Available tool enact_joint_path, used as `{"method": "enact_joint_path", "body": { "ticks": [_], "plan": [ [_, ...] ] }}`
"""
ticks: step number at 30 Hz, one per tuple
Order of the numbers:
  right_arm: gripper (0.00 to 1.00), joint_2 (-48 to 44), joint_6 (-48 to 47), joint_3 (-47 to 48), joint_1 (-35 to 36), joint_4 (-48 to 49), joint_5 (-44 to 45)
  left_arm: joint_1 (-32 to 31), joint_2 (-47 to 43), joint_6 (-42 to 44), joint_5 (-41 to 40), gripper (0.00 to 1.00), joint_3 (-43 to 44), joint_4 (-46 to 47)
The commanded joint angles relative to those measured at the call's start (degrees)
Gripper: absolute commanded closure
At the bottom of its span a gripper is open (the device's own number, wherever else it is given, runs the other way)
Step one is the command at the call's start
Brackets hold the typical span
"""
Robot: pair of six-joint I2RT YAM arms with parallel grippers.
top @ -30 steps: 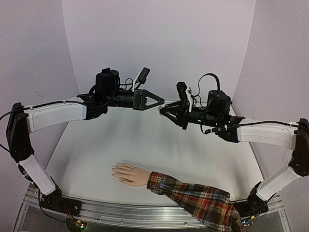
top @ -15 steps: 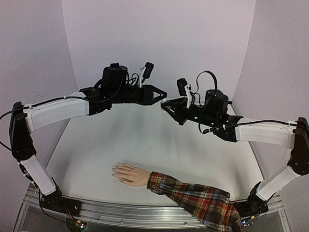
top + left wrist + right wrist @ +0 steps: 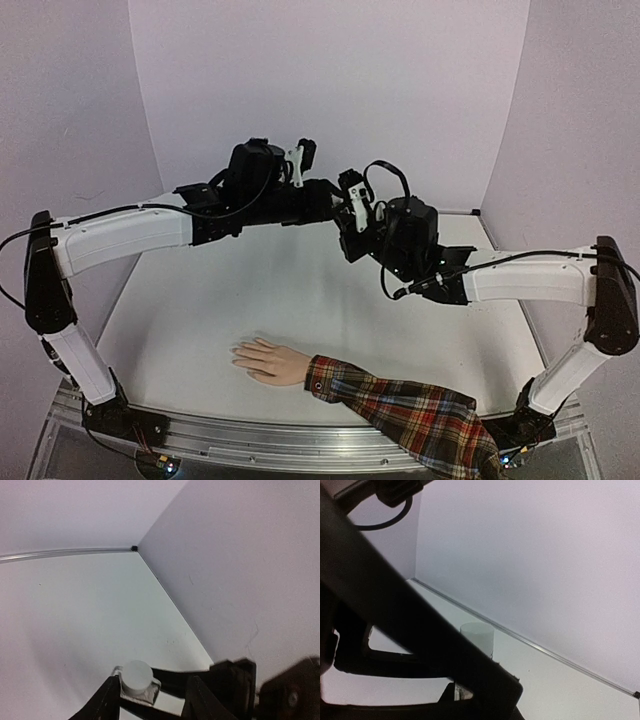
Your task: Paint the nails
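Over the table [image 3: 300, 300], far middle: bottle-opening stage, painting not started by the look of it

Right gripper [image 3: 343, 222] looks clamped on the base of the small white bottle [image 3: 136, 676], cap on. Left gripper [image 3: 152, 682] straddles the cap, fingers spread wider than it, gripping nothing. Hand [image 3: 268, 361] lies flat near the front edge, well apart from both grippers. Nails [image 3: 240, 353] are too small to check for polish. Left to do, I judge: uncap, get the brush out, paint every nail.
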Motion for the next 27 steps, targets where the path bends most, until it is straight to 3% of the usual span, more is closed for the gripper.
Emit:
{"method": "enact_joint_path", "body": {
  "ticks": [1,4,8,12,16,19,22,27],
  "plan": [
    [1.0,-6.07,1.22,-3.41,-3.53,3.12,-23.37,1.46,-8.57,-2.08,20.0,0.45,-9.59,14.87],
    [1.0,-7.65,6.07,-4.56,-7.46,3.21,-40.01,3.36,-11.43,-2.26,26.45,0.27,-14.17,20.74],
    [1.0,-7.54,9.61,-3.82,-9.11,3.69,-50.15,3.66,-11.18,0.3,31.62,0.22,-14.35,21.62],
    [1.0,-6.23,15.54,-2.63,-10.75,6.55,-57.5,3.89,-10.83,2.39,31.12,0.24,-14.04,20.3],
    [1.0,-5.3,18.27,-2.13,-11.5,8.7,-60.18,4.11,-11.23,3.33,30.09,0.43,-14.34,19.79],
    [1.0,-5.43,18.49,-2.43,-11.62,9.13,-60.55,4.31,-12.33,4.12,28.75,0.52,-15.15,19.32],
    [1.0,-5.87,18.52,-2.89,-11.85,9.23,-60.44,4.44,-14.17,4.89,26.41,0.53,-16.44,19.0],
    [1.0,-6.55,18.47,-3.61,-12.02,9.33,-59.97,4.43,-18.28,5.74,20.59,0.43,-19.81,19.49]
  ]
}}
